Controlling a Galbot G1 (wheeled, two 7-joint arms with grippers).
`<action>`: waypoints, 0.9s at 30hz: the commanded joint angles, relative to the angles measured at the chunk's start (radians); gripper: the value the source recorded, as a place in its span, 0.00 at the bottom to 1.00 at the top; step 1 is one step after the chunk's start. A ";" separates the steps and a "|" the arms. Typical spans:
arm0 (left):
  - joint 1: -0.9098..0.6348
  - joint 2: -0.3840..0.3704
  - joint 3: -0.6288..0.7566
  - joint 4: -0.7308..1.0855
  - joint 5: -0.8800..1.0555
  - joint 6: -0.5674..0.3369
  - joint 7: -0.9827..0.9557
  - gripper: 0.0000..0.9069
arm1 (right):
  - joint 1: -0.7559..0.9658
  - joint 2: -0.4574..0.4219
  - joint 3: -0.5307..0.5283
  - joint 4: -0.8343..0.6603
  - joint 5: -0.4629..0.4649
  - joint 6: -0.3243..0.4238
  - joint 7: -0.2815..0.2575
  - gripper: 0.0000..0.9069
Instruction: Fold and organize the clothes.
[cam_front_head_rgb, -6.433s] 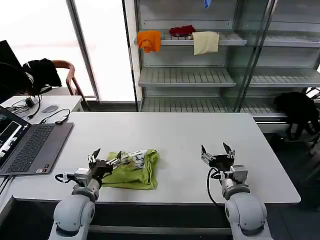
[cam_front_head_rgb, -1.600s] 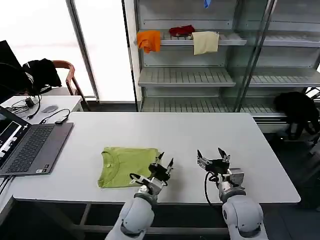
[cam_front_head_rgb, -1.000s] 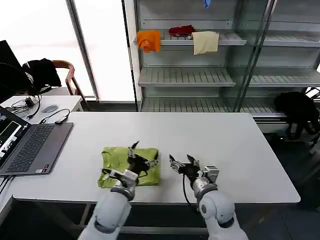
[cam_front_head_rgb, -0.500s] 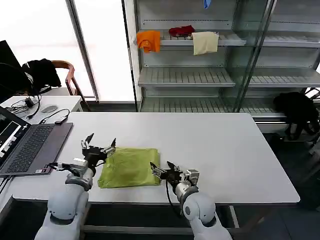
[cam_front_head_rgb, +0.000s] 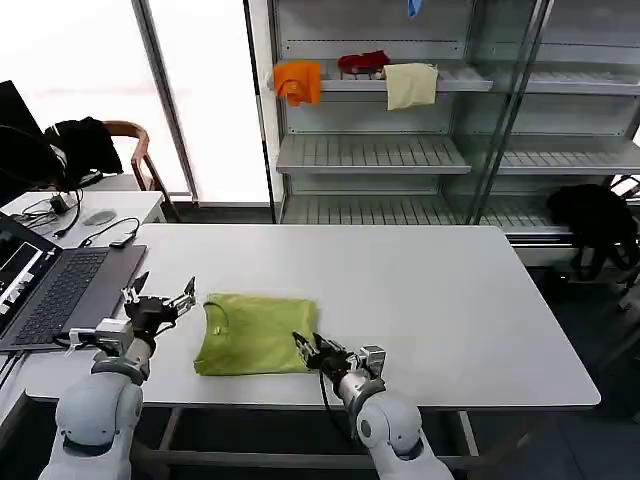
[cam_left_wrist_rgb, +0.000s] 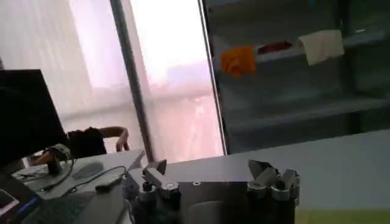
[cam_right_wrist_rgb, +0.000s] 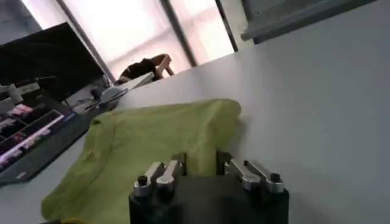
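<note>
The clothes are one lime-green T-shirt (cam_front_head_rgb: 255, 332), folded into a flat rectangle near the front of the white table (cam_front_head_rgb: 430, 290). My right gripper (cam_front_head_rgb: 308, 348) is at the shirt's front right corner. In the right wrist view its fingers (cam_right_wrist_rgb: 183, 162) stand close together, and my right gripper (cam_right_wrist_rgb: 201, 159) pinches a thick fold of the T-shirt (cam_right_wrist_rgb: 146, 143). My left gripper (cam_front_head_rgb: 160, 294) hovers open just left of the shirt, apart from it, with its collar side nearest. My left gripper (cam_left_wrist_rgb: 208, 167) holds nothing between its spread fingertips.
An open laptop (cam_front_head_rgb: 60, 290) lies at the table's left edge, close to the left arm. A side table with cables (cam_front_head_rgb: 90, 215) and a chair (cam_front_head_rgb: 130, 140) stand behind it. Shelves (cam_front_head_rgb: 400, 150) at the back hold orange, red and cream cloths. A black garment (cam_front_head_rgb: 590, 215) lies far right.
The left gripper drew back leftward off the shirt toward the laptop. The right gripper slid left to the shirt's front right corner and narrowed its fingers on the edge.
</note>
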 joint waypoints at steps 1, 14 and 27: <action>0.010 -0.003 -0.034 0.003 -0.021 0.008 0.001 1.00 | -0.014 -0.001 0.056 0.072 -0.006 0.003 -0.008 0.00; 0.020 -0.017 -0.034 0.028 -0.011 -0.014 0.000 1.00 | -0.050 -0.137 0.222 0.238 0.042 -0.003 0.004 0.00; 0.015 -0.021 -0.017 0.058 -0.005 -0.028 0.001 1.00 | -0.146 -0.177 0.317 0.247 -0.071 -0.001 -0.021 0.07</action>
